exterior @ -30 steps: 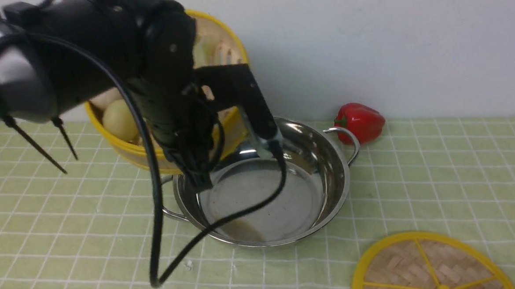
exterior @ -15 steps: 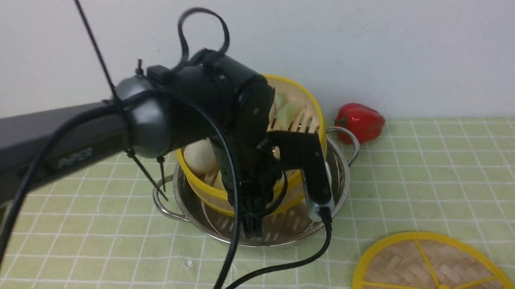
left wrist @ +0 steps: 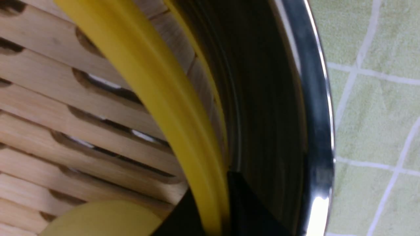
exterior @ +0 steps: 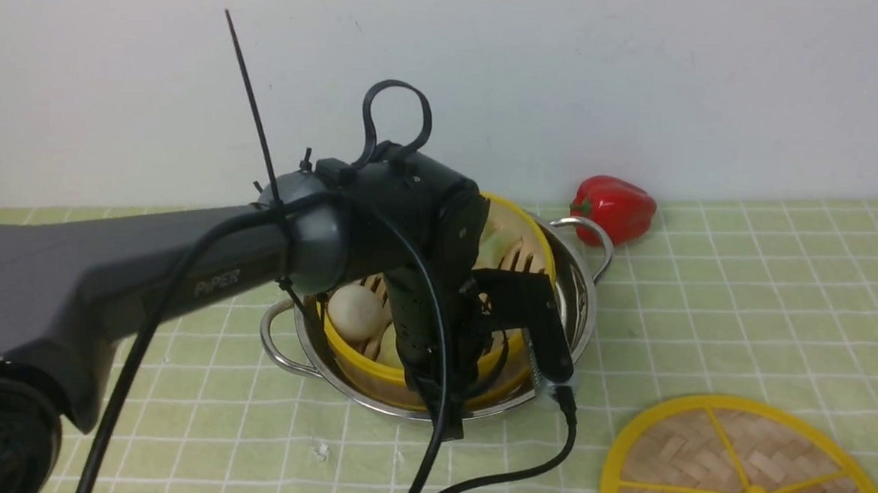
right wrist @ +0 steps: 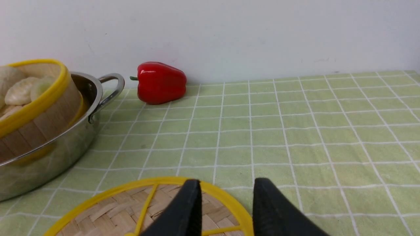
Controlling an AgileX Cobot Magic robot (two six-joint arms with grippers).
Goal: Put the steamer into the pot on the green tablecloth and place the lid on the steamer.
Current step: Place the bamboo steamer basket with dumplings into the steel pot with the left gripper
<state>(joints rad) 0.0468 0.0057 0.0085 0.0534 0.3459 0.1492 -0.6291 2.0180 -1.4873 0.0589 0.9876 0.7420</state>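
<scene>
— Two fingers (left wrist: 252,216) of the left gripper (left wrist: 213,209) pinch what, exactly?

— The steamer (left wrist: 82,108), by its yellow rim. One finger is inside the basket and one is outside, in the gap against the pot (exterior: 582,303) wall, with the jaws drawn narrow on that thin edge. A rim pinch, I'd say, lets the arm lower the basket without touching the buns (exterior: 357,311).

— And the steamer itself?

— Down inside the pot, its slatted floor low between the steel walls. It looks somewhat tilted, far side higher, so I'd judge it not quite settled. The pinched spot is on the rim's near side, toward the cloth's front edge.

— The pot?

— On the green tablecloth (exterior: 745,292), toward its back edge, with a red pepper (exterior: 614,207) near it.

— The right gripper (right wrist: 226,183)?

— Its jaws are partly open and hold nothing. It is held back on the near side of the lid (right wrist: 108,209), which lies flat at the cloth's front right corner, well apart from the pot. I take that as standing ready, so the lid can go on once the left arm lets go.
</scene>
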